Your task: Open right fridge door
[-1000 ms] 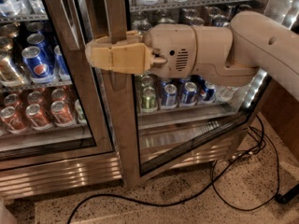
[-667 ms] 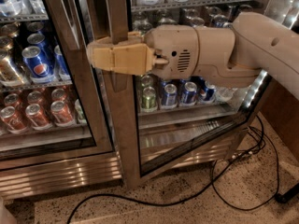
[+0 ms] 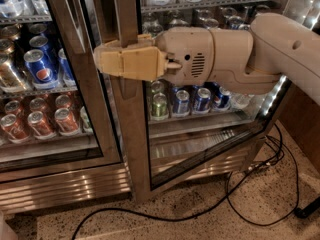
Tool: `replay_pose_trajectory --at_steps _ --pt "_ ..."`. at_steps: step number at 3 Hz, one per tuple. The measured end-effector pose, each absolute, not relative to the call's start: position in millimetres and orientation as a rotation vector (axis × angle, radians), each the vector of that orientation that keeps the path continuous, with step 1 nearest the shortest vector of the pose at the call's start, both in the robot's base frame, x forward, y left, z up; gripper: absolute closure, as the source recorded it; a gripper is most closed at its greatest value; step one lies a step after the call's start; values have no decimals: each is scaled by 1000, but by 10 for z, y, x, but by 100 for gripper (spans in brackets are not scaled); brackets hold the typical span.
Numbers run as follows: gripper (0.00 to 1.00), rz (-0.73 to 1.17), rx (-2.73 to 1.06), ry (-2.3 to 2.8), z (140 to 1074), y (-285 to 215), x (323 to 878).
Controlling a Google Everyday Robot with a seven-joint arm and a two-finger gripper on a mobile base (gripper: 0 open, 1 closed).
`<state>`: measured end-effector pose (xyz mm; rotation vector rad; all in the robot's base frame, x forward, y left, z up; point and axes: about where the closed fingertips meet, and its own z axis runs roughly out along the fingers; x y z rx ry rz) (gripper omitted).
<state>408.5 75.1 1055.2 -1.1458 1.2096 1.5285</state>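
Observation:
The right fridge door [image 3: 131,149] has a wide brushed steel frame and a glass pane, with cans on shelves behind it. Its bottom edge slants out from the cabinet, so it stands slightly ajar. My gripper [image 3: 100,61], tan with a cream wrist, reaches in from the right. It sits at mid height against the door's left frame edge. An angled steel bar handle [image 3: 67,16] rises just up and left of the gripper. The arm hides part of the middle shelf.
The left glass door [image 3: 60,134] fronts blue Pepsi cans [image 3: 39,68] and orange cans [image 3: 65,120]. Black cables [image 3: 235,204] loop over the speckled floor in front of the fridge and to the right. A dark wall panel [image 3: 300,114] stands at the right.

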Motion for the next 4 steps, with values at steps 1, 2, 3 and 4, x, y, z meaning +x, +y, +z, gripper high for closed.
replay_pose_trajectory --at_steps 1,2,3,4 --pt "100 1528 -1146 1210 10552 745 4082" --pt "100 1526 -1139 1223 10551 728 4039" --pt "100 1526 -1139 1223 10547 710 4045" --pt "100 1521 -1130 1238 10558 713 3994"
